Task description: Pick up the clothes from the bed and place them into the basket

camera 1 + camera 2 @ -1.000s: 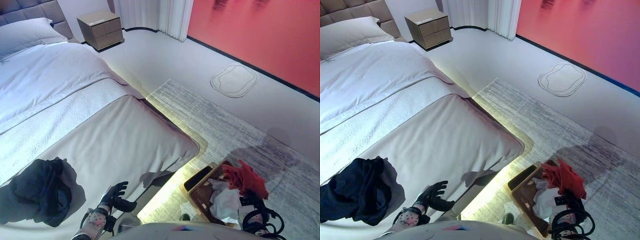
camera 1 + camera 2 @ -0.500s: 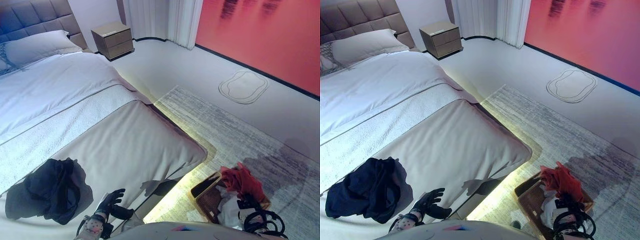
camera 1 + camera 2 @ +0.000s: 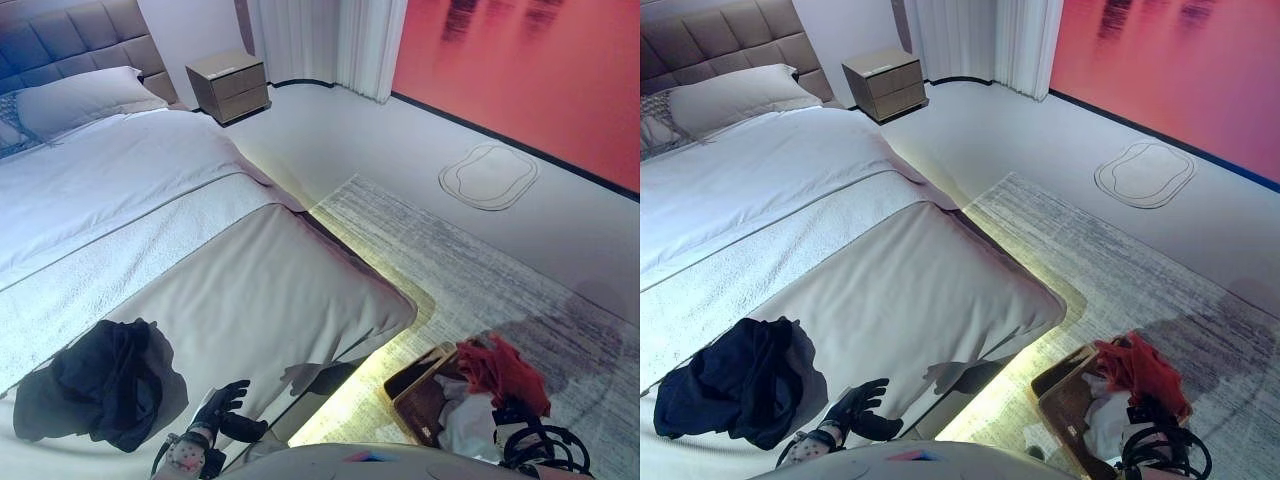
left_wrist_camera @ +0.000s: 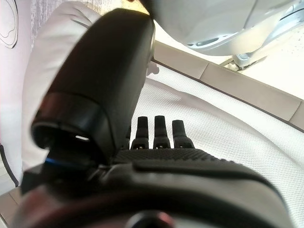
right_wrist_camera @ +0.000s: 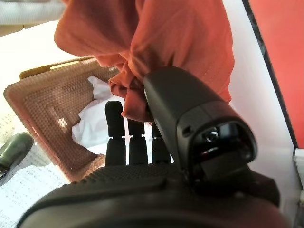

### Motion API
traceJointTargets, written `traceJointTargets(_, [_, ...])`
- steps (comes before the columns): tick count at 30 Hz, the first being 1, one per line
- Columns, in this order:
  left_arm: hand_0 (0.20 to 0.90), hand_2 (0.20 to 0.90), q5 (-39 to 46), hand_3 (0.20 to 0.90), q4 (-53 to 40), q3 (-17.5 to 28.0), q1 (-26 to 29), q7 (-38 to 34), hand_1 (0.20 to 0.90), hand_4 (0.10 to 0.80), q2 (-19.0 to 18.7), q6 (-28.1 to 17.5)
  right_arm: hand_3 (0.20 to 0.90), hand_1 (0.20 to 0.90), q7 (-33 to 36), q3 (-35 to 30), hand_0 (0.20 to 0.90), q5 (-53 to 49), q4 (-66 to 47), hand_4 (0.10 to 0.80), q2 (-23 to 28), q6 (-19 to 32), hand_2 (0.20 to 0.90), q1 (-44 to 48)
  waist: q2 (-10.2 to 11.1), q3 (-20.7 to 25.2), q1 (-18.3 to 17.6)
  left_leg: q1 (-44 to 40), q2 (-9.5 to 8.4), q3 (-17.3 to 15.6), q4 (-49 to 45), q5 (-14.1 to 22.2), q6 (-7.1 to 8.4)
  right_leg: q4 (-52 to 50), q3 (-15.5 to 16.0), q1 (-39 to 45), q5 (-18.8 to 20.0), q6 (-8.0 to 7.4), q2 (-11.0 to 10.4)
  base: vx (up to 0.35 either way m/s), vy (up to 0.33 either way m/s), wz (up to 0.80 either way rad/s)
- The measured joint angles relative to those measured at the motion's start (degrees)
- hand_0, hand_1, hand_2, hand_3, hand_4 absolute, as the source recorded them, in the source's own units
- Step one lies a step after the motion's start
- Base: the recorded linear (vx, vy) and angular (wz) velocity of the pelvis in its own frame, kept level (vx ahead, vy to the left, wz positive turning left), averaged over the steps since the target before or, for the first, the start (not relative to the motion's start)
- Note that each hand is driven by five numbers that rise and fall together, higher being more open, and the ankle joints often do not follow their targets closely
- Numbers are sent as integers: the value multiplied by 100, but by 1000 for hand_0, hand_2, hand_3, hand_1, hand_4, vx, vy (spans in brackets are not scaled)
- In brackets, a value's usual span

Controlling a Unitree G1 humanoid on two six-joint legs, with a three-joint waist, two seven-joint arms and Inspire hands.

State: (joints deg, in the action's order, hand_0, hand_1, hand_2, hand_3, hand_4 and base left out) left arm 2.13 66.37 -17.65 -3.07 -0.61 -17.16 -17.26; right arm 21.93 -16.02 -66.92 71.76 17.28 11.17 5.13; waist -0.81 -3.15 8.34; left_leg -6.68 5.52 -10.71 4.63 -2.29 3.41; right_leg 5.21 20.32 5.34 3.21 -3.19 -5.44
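The bed [image 3: 200, 270] fills the left of the scene, and near its foot edge a heap of dark clothes [image 3: 95, 385] lies on the cover, not yet collected. On the rug [image 3: 470, 270] beside the bed's corner stands the basket [image 3: 415, 395], with a white garment [image 3: 465, 420] already lying inside it. Above the basket's far side hangs a red garment [image 3: 500, 370], pinched between the thumb and fingers of the right hand [image 5: 156, 142]; in the right wrist view the cloth is bunched in that grip and hangs over the basket's opening. The left hand [image 3: 225, 408] is released, fingers straight, holding nothing, just above the bed's near edge and a short way from the dark heap. The step in hand looks to be the drop of the red garment into the basket. The next move calls for the right hand to let go so the cloth falls inside the rim and does not drape over the side; after that the dark heap remains, and the left hand is nearest to it.
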Motion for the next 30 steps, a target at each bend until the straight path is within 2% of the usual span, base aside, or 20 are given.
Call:
traceJointTargets(7, [900, 900, -112, 900, 30, -5, -55, 38, 900, 800, -8, -46, 200, 300, -32, 1, 300, 9, 29, 100, 0, -25, 300, -1, -62, 38, -60, -29, -19, -44, -17, 0, 1, 1, -73, -7, -5, -6, -12, 24, 34, -4])
traceJointTargets(8, [900, 900, -112, 900, 67, -4, -70, 36, 900, 800, 3, -77, 200, 300, -66, 2, 300, 17, 29, 100, -2, -28, 300, -1, -51, 16, -46, -39, -60, 72, -113, 10, 6, 0, -140, -2, -6, -7, -9, 18, 124, -23])
traceJointTargets(9, [900, 900, -102, 900, 111, -2, -82, 21, 900, 800, 16, -124, 200, 300, -86, 61, 300, 75, 28, 100, -28, -21, 300, 14, 20, -37, -38, 31, -134, 409, -360, 62, -56, -26, -313, -4, 1, -4, -53, -14, 160, -53])
traceJointTargets(10, [900, 900, -106, 900, 112, -6, -101, 25, 900, 800, 25, -174, 200, 300, -117, 144, 300, 154, 21, 100, -36, -63, 300, 49, 78, -74, 53, 98, -231, 773, -549, 173, -128, -48, -535, -18, 7, -24, -192, -8, 161, -69])
traceJointTargets(11, [900, 900, -108, 900, 105, -9, -150, 45, 900, 800, 46, -194, 200, 300, -123, 171, 300, 199, 11, 100, -19, -67, 300, 79, 51, -59, 75, 23, -288, 847, -506, 253, -147, -44, -629, -49, 19, -46, -196, 4, 139, -83])
traceJointTargets(12, [900, 900, -133, 900, 110, -21, -175, 103, 900, 800, 98, -193, 200, 300, -149, 190, 300, 292, 4, 100, 47, -67, 300, 172, -119, -53, 40, -99, -313, 876, -359, 372, -207, -49, -770, -152, 91, -143, -137, 1, 122, -65])
traceJointTargets(13, [900, 900, -186, 900, 112, -61, -140, 130, 900, 800, 105, -179, 200, 300, -195, 217, 300, 317, -4, 100, 71, -75, 300, 254, -199, -77, 9, -139, -304, 776, -223, 441, -177, -68, -858, -233, 154, -186, -89, -57, 143, -74])
traceJointTargets(14, [900, 900, -217, 900, 57, -62, -98, 154, 900, 800, 72, -150, 200, 300, -219, 283, 300, 419, -17, 100, 36, -123, 300, 322, -189, -167, -7, -164, -377, 599, -188, 395, -153, -95, -913, -324, 333, -236, -156, -132, 144, -63])
traceJointTargets(16, [900, 900, -203, 900, -134, -58, -52, 152, 900, 800, 12, -35, 200, 300, -196, 363, 300, 544, -18, 100, -27, -154, 300, 347, -186, -297, 7, -198, -383, 420, -175, 397, -166, -399, -778, -524, 464, -336, -202, -174, 112, -61])
traceJointTargets(17, [900, 900, -127, 900, -417, -59, -14, 137, 900, 800, -79, 74, 200, 300, -151, 468, 300, 574, -15, 100, -79, -223, 300, 458, -205, -399, 70, -132, -341, 156, -138, 397, -287, -542, -451, -838, 871, -682, -182, -176, 9, -78])
traceJointTargets(18, [900, 900, -65, 900, -571, -63, 54, 115, 900, 800, -127, 98, 200, 300, -141, 476, 300, 582, -14, 100, -93, -245, 300, 593, -263, -524, 111, -45, -227, 35, -133, 352, -453, -519, -345, -953, 1029, -865, -189, -179, -33, -72])
traceJointTargets(19, [900, 900, -20, 900, -598, -60, 75, 94, 900, 800, -137, 103, 200, 300, -140, 474, 300, 582, -14, 100, -93, -251, 300, 642, -293, -605, 111, -35, -191, -20, -104, 329, -478, -646, -224, -1000, 829, -789, -205, -108, -141, -35])
traceJointTargets(20, [900, 900, 113, 900, -634, -55, 224, -9, 900, 800, -150, 120, 200, 300, -115, 475, 300, 578, -12, 100, -118, -287, 300, 670, -295, -669, 132, 80, -115, -138, -83, 213, -494, -1621, 127, -1263, 187, -171, -297, -65, -123, -25])
traceJointTargets(22, [900, 900, 206, 900, -605, -52, 249, -80, 900, 800, -210, 121, 200, 300, -130, 470, 300, 579, -13, 100, -180, -277, 300, 668, -187, -686, 213, 135, -131, -211, -119, 225, -479, -2254, 166, -1301, -260, -75, -447, -22, -82, -43])
traceJointTargets(23, [900, 900, 254, 900, -516, -48, 237, -148, 900, 800, -258, 184, 200, 300, -151, 464, 300, 581, -18, 100, -243, -271, 300, 665, -47, -659, 239, 130, -224, -312, -91, 223, -468, -1940, 151, -1068, -467, -58, -536, 1, -58, -47])
traceJointTargets(24, [900, 900, 256, 900, -395, -45, 236, -148, 900, 800, -270, 241, 200, 300, -176, 464, 300, 581, -18, 100, -257, -272, 300, 668, 29, -656, 232, 128, -309, -340, -91, 213, -448, -1462, 135, -860, -466, -65, -516, 5, -70, -44])
traceJointTargets(25, [900, 900, 263, 900, -260, -42, 212, -170, 900, 800, -215, 261, 200, 300, -203, 463, 300, 582, -16, 100, -217, -271, 300, 666, 3, -640, 224, 126, -351, -326, -98, 206, -404, -1054, 86, -676, -398, -36, -426, 9, -50, -24])
traceJointTargets(27, [900, 900, 265, 900, -193, -42, 86, -176, 900, 800, -124, 261, 200, 300, -218, 463, 300, 582, -17, 100, -146, -272, 300, 638, -106, -581, 187, 126, -336, -308, -102, 178, -367, -483, 52, -443, -71, -5, -264, 12, -59, -17])
traceJointTargets(30, [900, 900, 259, 900, -175, -29, -40, -160, 900, 800, -67, 218, 200, 300, -257, 462, 300, 606, -16, 100, -48, -273, 300, 620, -126, -552, 155, 128, -341, -284, -110, 175, -355, -7, 80, -215, 115, -27, -180, 47, -43, 1])
